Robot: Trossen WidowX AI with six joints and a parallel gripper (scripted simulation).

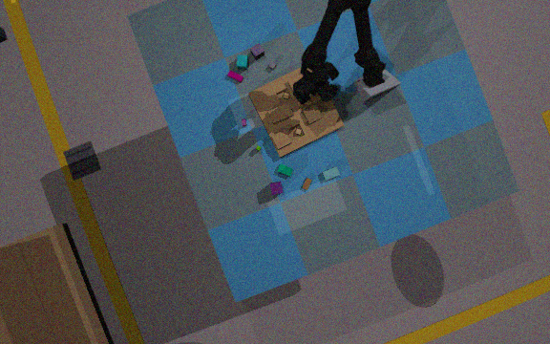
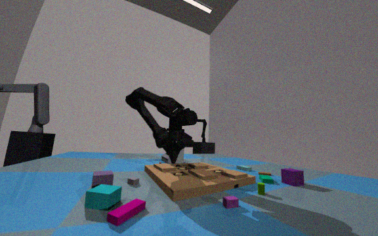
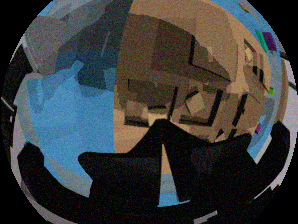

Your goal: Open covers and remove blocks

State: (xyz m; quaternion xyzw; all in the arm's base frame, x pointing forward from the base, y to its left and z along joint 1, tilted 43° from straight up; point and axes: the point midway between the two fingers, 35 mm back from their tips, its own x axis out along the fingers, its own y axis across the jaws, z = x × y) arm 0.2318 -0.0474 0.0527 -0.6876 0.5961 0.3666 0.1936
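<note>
Board [image 1: 314,138] [image 2: 192,193] [image 3: 145,10]: flat on the blue-and-gray checkered mat [image 1: 413,201] [image 2: 12,187] [image 3: 65,125], in front of the arm's pale base [image 1: 392,84]. Gripper [image 1: 305,101] [image 2: 174,162] [image 3: 160,123]: pointed down over the board's base-side part, fingers brought together, nothing held. Contact between tips and board: can't tell.

On the board: raised wooden covers, dark recesses between and beside them. In the wrist view, a tan piece [image 3: 196,102] inside a square recess, turned askew to its edges. Another light piece [image 3: 135,111] in a neighboring recess, nearer the board's edge. A third [image 3: 248,54] farther across, also in a recess. Whether blocks or fittings: can't tell. Full travel of each cover: can't tell, too much shadow.

Off the board, on the mat: cyan block [image 1: 242,61] [image 2: 103,196], mauve block [image 1: 257,51] [image 2: 102,178] and magenta bar [image 1: 235,76] [image 2: 126,212] grouped near one corner; small gray-pink block [image 1: 271,67] [image 2: 133,181] between that group and the board.

Along the side away from the base: small pink block [image 1: 243,122] [image 2: 230,202] [image 3: 258,129] and lime block [image 1: 259,148] [image 2: 261,189] [image 3: 271,91], the latter upright.

Past the next side: green block [image 1: 285,170] [image 2: 266,179], purple block [image 1: 276,187] [image 2: 292,176] [image 3: 269,41], orange block [image 1: 306,183] [image 2: 264,174] and pale cyan block [image 1: 330,173] [image 2: 244,168], all apart from the board.
</note>
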